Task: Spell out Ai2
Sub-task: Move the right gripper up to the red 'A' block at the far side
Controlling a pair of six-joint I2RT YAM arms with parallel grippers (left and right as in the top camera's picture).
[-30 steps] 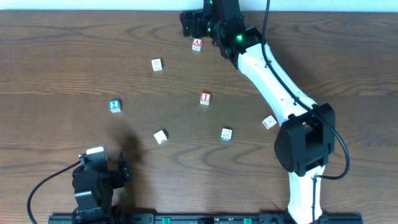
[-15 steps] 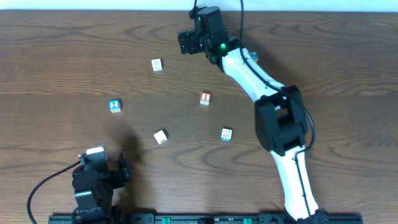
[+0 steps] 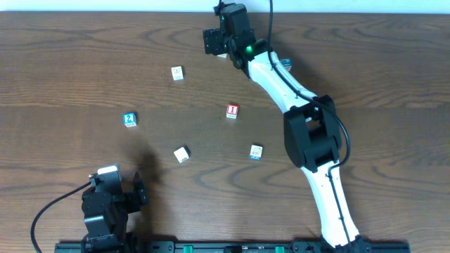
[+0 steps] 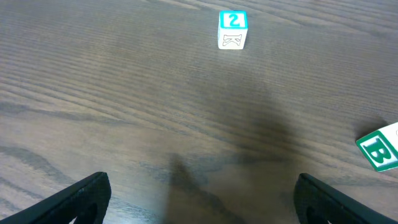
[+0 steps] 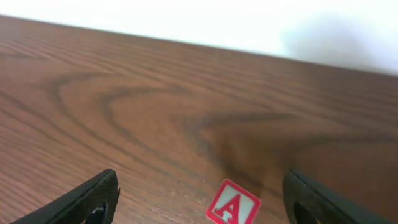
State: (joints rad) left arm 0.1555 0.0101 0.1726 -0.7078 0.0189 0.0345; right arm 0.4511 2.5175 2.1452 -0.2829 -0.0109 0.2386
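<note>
Right gripper (image 5: 200, 190) hangs wide open at upper centre of the table (image 3: 70, 70). The A cube (image 5: 233, 206) sits below its jaws, touching neither. I cube (image 3: 233, 111) is mid-frame, 2 cube (image 3: 129, 119) centre-left. Left gripper (image 4: 202, 196) is parked lower left, also open.

Cubes look light and rigid, probably slick-faced; pinch opposite flat sides.

A second ago the overhead view showed the A cube; now the arm (image 3: 274, 70) hides it.

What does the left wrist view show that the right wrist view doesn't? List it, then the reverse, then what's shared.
Left wrist only: the blue 2 cube and a block with a green B. Right wrist only: the red A cube and a white wall. Both: the wooden table, with the left gripper and right gripper each open.
</note>
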